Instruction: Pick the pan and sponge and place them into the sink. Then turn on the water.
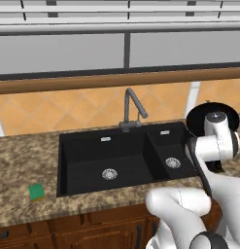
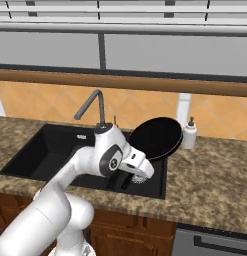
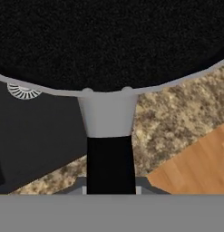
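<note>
your gripper [image 2: 131, 178] clamped on the frying pan [image 2: 156, 138] handle, pan lifted and tilted above the sink's [image 1: 82, 168] right basin, sponge [image 1: 36, 192] on the counter [image 1: 19, 160] left of the sink

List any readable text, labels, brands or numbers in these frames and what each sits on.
None: no readable text in any view.
Soap dispenser: plain white, no label.
Pan, held up by its handle over the sink: plain black.
Sponge: plain green, no print.
Faucet: no markings.
</note>
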